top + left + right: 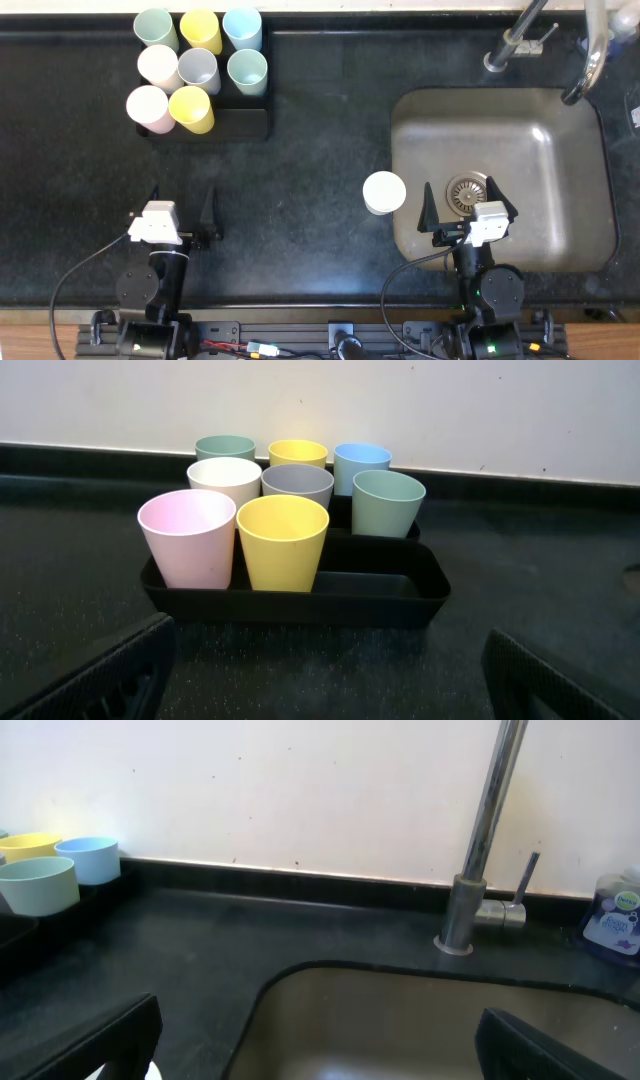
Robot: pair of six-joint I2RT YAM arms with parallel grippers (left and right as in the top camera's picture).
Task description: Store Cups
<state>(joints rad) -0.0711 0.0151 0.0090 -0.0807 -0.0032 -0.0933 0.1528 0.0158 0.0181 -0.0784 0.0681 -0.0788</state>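
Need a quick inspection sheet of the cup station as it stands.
Surface: dark speckled countertop, no spills seen.
Job's things: eight pastel plastic cups upright in black rectangular tray, one corner slot free; white plastic cup loose beside steel sink.
Clutter: nothing seen.
Grippers: left gripper and right gripper open, holding nothing.
Cables: black cables looped by both arm bases.
Surroundings: metal tap, purple soap bottle, pale wall.

Rear cups [297,482] in the black tray [300,603] at the tabletop's [560,570] far left corner partly hidden behind pink cup [187,538] and yellow cup [283,543], faucet [487,830] top cut off, soap bottle [614,920] clipped by the edge, white cup [151,1071] a cut-off sliver.
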